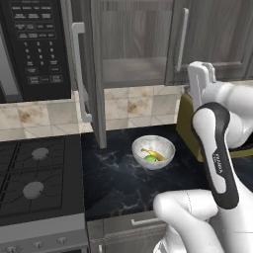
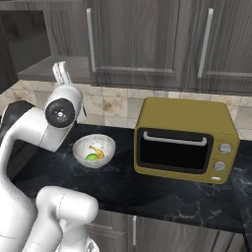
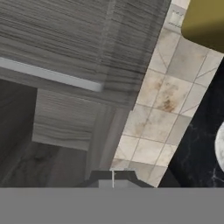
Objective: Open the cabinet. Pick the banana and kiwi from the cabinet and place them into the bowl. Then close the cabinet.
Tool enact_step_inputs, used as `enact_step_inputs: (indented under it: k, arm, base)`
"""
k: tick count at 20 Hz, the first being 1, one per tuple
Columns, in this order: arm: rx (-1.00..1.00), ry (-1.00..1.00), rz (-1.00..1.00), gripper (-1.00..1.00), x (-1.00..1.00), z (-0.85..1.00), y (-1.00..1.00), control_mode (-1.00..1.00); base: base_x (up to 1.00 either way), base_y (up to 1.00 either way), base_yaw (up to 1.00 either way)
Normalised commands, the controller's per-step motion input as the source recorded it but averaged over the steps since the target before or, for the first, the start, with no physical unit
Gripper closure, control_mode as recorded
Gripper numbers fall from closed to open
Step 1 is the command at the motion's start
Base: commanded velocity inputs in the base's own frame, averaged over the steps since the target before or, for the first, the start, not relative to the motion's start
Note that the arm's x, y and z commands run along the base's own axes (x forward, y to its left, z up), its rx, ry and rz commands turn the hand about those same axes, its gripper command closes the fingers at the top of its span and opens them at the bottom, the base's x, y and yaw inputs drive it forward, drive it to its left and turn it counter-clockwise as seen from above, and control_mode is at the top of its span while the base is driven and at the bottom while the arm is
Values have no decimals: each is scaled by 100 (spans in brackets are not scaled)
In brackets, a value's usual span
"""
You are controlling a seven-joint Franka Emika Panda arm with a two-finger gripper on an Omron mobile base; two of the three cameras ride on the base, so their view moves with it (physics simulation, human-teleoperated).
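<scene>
The cabinet [image 1: 133,34] has its left door [image 1: 95,74] swung out towards me, and its grey shelf [image 1: 133,69] is bare. Its right door [image 1: 207,34] is closed. On the dark counter stands the white bowl [image 1: 139,145], with the yellow banana [image 1: 153,153] and the green kiwi [image 1: 149,158] lying in it. Both also lie in the bowl [image 2: 78,145] in the right base view: banana [image 2: 98,151], kiwi [image 2: 91,157]. My gripper [image 3: 113,176] is shut and empty. It is raised near the cabinet's [image 3: 78,39] lower edge, above and behind the bowl [image 3: 220,148].
A yellow countertop oven [image 2: 184,140] stands right of the bowl. A black microwave [image 1: 34,44] hangs left of the open door, above a gas stove [image 1: 34,178]. A grey drawer [image 1: 131,225] runs under the counter edge. Beige tiles [image 3: 162,100] back the counter.
</scene>
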Motion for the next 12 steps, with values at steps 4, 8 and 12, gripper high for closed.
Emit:
enact_step_inputs:
  k: [4,8,12]
  arm:
    - [-2,20,0,100,-69,19,0,-100]
    - [-1,13,0,100,-65,18,0,-100]
    - [-2,6,0,100,-60,11,0,-100]
  base:
    - [0,0,0]
    - [0,0,0]
    - [0,0,0]
